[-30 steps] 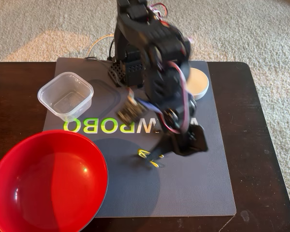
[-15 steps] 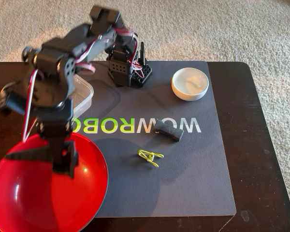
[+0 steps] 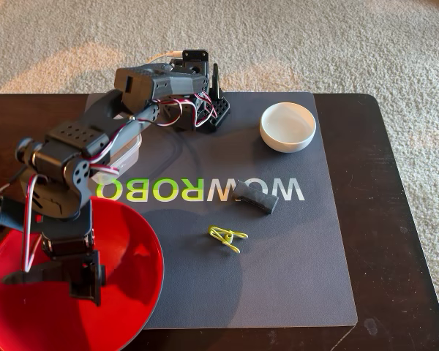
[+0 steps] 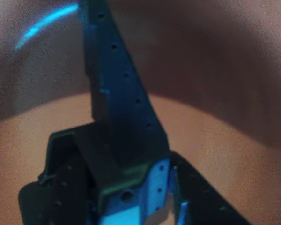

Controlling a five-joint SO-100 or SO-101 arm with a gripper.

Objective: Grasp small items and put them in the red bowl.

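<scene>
The red bowl (image 3: 128, 285) sits at the lower left of the fixed view. My gripper (image 3: 77, 281) hangs low over its inside, pointing down, shut on the black bracket (image 3: 33, 276), which sticks out to the left. In the wrist view the perforated bracket (image 4: 117, 93) rises from the jaws against the bowl's inner wall (image 4: 225, 154). The dark grey block (image 3: 254, 196) and the yellow clip (image 3: 227, 236) lie on the mat to the right of the bowl. The clear tub (image 3: 130, 150) is mostly hidden behind the arm.
A small white bowl (image 3: 287, 126) stands at the back right of the grey mat (image 3: 293, 278). The arm's base (image 3: 197, 110) is at the mat's far edge. The dark table (image 3: 395, 219) ends on carpet at right and behind.
The arm swung from the mat's middle leftward to over the red bowl, carrying the bracket, then sank lower into the bowl. Block and clip stayed put.
</scene>
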